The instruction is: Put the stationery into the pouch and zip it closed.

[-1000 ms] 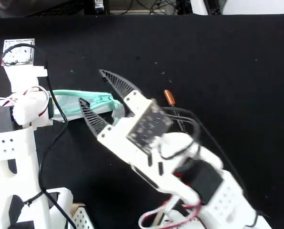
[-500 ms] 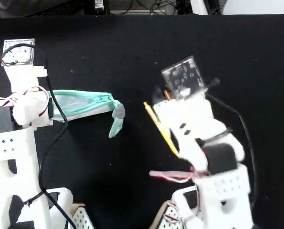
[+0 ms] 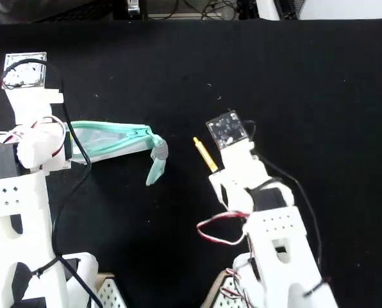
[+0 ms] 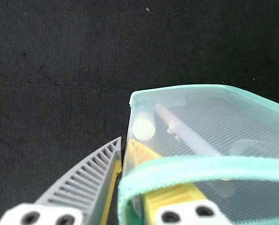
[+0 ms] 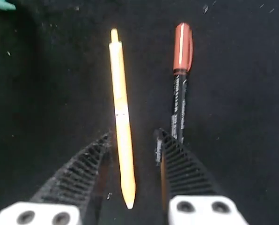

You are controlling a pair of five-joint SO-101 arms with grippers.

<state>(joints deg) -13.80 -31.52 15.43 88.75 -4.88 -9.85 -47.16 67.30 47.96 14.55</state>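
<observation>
Yellow pen (image 5: 121, 117) lies inside wide right gripper (image 5: 134, 134); left gripper (image 4: 124, 141) pinches translucent mesh pouch (image 4: 214, 122).

The table (image 3: 319, 70) has a black cloth over its whole top. A few small pale specks (image 3: 209, 84) lie on the cloth toward the far edge. Behind the far edge run some dark cables (image 3: 197, 8), and past the far right corner there is a white surface (image 3: 348, 8).
</observation>
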